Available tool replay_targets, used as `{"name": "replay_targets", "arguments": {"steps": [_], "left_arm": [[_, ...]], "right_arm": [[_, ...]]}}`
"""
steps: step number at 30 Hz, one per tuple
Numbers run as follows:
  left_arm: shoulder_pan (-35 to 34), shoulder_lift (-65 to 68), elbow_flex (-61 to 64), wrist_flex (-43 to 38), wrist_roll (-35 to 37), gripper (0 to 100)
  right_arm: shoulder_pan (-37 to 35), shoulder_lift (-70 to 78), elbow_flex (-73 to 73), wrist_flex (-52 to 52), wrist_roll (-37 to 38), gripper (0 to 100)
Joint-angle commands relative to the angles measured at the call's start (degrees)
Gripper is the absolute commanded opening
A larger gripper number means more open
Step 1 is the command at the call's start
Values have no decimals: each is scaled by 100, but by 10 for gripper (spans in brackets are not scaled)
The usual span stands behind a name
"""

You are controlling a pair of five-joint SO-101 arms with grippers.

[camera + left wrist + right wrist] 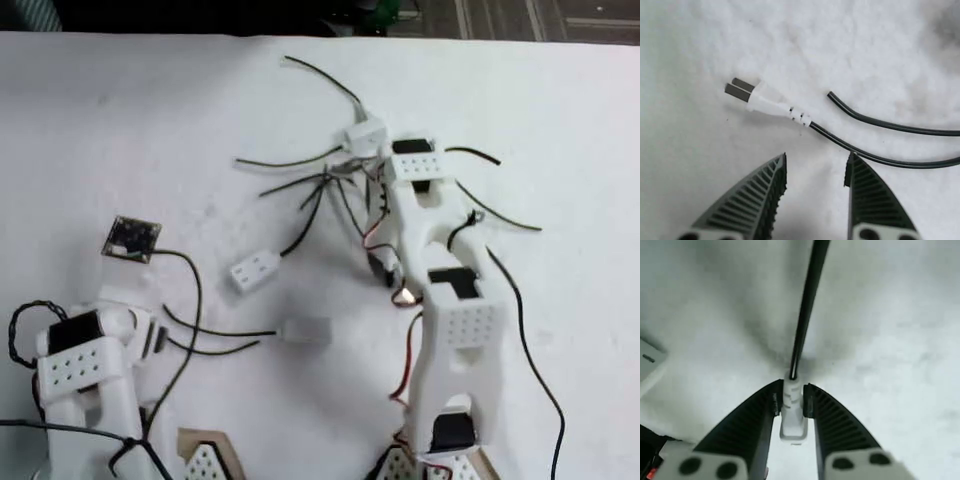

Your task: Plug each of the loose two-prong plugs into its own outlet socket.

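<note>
Holding stage, insertion pending: right gripper clamped on white plug toward table's far edge. Left gripper wide apart, empty, over loose plug toward near-left corner. Next, likely: squaring prongs to outlet socket slots, mid-table.

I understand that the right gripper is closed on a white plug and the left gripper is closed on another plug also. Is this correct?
Not quite. The left gripper is open: the loose plug lies on the table ahead of it, untouched, as the left wrist view shows. The right gripper is indeed closed on its white plug.
</note>
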State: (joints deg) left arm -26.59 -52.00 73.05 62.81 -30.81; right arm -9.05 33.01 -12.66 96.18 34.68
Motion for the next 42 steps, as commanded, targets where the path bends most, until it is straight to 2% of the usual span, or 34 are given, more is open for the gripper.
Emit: {"name": "replay_targets", "arguments": {"steps": [1, 10, 18, 25, 33, 42], "left_arm": [[13, -110, 9, -70, -44, 200], [13, -110, 9, -70, -44, 200], [13, -110, 9, -70, -44, 199], [13, -110, 9, -70, -53, 199], [13, -110, 9, -70, -53, 199], [13, -110, 9, -70, -53, 199]], "right_arm": [[13, -778, -26, 189, 18, 17], [-171, -637, 756, 189, 53, 17], [-673, 444, 738, -4, 44, 17], [-892, 629, 730, -84, 44, 17], [-866, -514, 536, 198, -35, 17], [-1086, -2510, 527, 101, -1424, 17]]}}
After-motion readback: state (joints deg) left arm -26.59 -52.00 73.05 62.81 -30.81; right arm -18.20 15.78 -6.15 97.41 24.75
